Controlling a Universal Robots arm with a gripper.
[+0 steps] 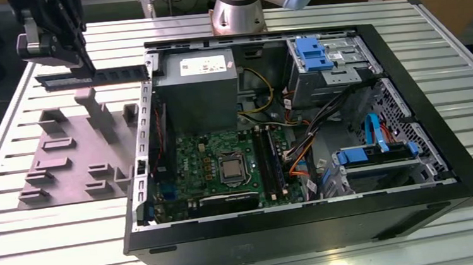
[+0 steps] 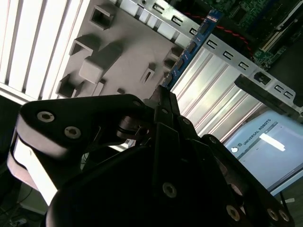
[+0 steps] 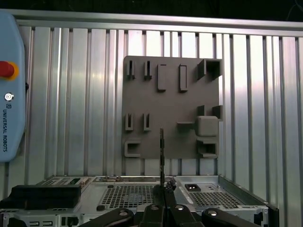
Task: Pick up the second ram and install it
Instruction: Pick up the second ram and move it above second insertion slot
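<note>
The bench (image 1: 51, 248), a surface of aluminium slats, is taken up over its middle and toward the exterior view's right edge by the open computer case (image 1: 312, 231), in which the motherboard (image 1: 213, 153) and its long black slots (image 1: 266, 162) lie exposed. Between the case and the bench's edge on the exterior view's left, the grey moulded holder (image 1: 70, 164) is set flat on the slats. Above the far part of that holder, toward the bench's far corner on the exterior view's left, the claw (image 1: 81, 63) is seen closed narrowly on the second ram (image 1: 118, 72). The stick is held level and lengthwise, clear of the holder's posts, with its free end near the case's outer wall. In the first wrist view the stick (image 3: 162, 151) is seen edge-on, standing out straight from between the fingertips with the holder beneath it. The pick-up is therefore judged done, since the stick is gripped and touches nothing else. The installation is judged wholly left to do: the stick is outside the case and well apart from the slots. Whether a slot is already filled cannot be told.
</note>
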